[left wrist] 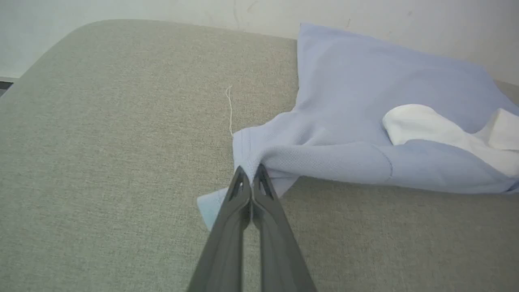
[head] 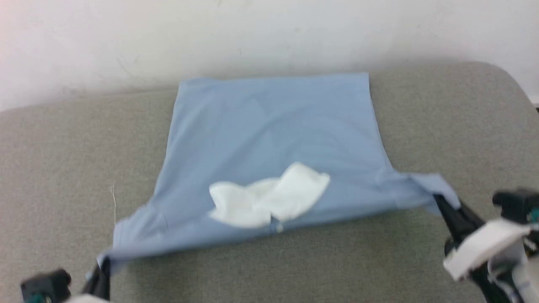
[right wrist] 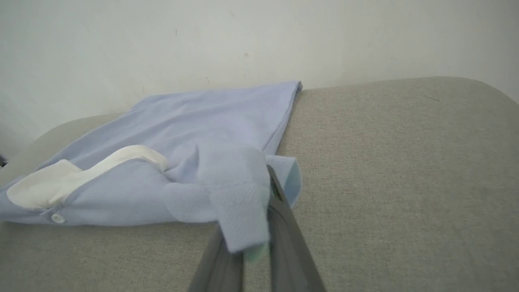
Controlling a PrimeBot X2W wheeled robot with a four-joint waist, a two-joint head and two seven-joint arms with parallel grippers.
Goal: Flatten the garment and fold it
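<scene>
Soft, even light — faint shadow under the garment [left wrist: 344, 81]; head view blurred, wrist views sharper.

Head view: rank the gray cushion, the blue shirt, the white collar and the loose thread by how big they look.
1. Gray cushion
2. Blue shirt
3. White collar
4. Loose thread

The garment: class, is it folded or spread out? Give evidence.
Spread out, unfolded: the garment lies open across the grey surface, white collar nearest, left pincer and right pincer each pinching a sleeve.

Plain room: grey upholstered surface [head: 63, 168], white wall [head: 269, 33]
</scene>
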